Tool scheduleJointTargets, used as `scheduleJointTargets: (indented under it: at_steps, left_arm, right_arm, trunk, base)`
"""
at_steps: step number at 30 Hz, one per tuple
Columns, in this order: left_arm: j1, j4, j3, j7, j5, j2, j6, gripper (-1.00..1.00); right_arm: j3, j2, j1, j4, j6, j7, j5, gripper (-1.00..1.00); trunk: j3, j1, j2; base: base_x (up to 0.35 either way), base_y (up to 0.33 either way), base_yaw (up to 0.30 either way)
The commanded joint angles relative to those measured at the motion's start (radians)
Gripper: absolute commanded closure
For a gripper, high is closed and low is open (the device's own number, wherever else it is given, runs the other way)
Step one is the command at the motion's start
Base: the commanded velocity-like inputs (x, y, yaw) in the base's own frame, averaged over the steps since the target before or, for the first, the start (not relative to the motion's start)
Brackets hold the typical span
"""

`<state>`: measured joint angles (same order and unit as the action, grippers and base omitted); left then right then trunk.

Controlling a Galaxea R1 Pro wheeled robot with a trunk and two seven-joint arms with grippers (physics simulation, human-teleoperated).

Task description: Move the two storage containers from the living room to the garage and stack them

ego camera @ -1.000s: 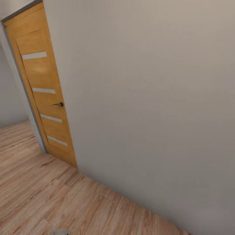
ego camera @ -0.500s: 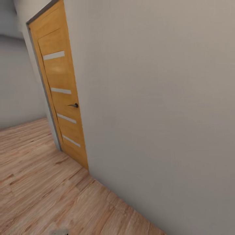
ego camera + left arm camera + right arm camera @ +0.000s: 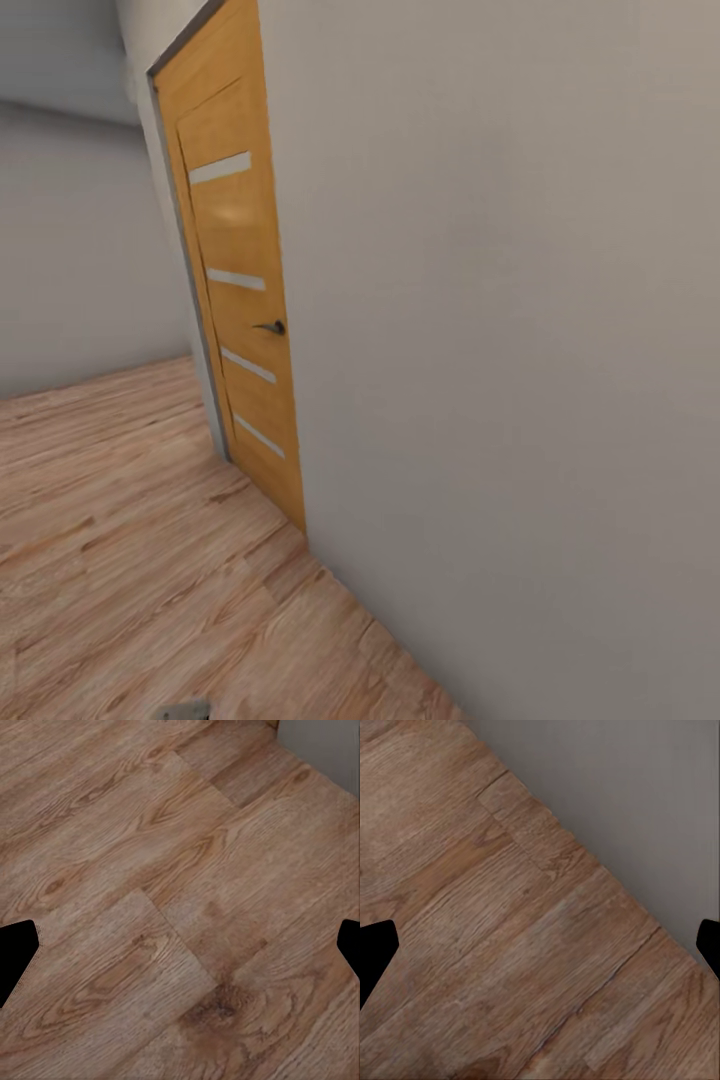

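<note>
The two storage containers are out of view. In the left wrist view my left gripper (image 3: 183,949) is open, its two dark fingertips (image 3: 15,954) far apart over light wood-plank flooring (image 3: 172,855), with nothing between them. My right gripper (image 3: 543,951) is open too in the right wrist view. It hangs over the same plank flooring (image 3: 487,945), close to the foot of a grey wall (image 3: 637,802), and holds nothing.
A plain grey wall (image 3: 500,350) stands close ahead on the right in the head view. An orange wooden door (image 3: 240,300) with pale strips and a dark handle (image 3: 270,327) is set in it. Wood-plank floor (image 3: 120,520) runs off to the left toward another wall (image 3: 70,250).
The whole head view has swung: the door and the wall's edge sit further right in the picture, and more floor and far wall show at the left. The camera moved, not the things.
</note>
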<state>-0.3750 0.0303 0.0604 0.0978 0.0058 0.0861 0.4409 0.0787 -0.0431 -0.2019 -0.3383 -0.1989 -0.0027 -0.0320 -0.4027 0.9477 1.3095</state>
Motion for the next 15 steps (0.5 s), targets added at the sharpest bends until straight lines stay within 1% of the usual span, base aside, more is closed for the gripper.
scheduleJointTargets:
  at_steps: [1, 9, 15]
  left_arm:
    - [-0.001, -0.001, 0.005, -0.001, 0.000, 0.000, 0.003, -1.00]
    - [-0.001, -0.001, 0.006, -0.001, 0.000, 0.000, 0.003, -1.00]
    - [-0.001, -0.001, 0.005, -0.001, 0.000, 0.000, 0.003, -1.00]
  right_arm:
    - [0.001, 0.000, -0.001, 0.001, -0.003, 0.000, -0.003, -1.00]
    - [0.001, 0.000, -0.001, 0.001, -0.005, 0.000, -0.004, -1.00]
    - [0.002, 0.000, -0.001, 0.002, -0.005, 0.000, -0.005, -1.00]
  trunk:
    - [-0.001, 0.001, 0.001]
    - [-0.001, 0.001, 0.001]
    - [-0.001, 0.001, 0.001]
  base:
    - [0.346, 0.000, 0.289]
    - [0.346, 0.006, 0.289]
    - [0.330, 0.109, 0.289]
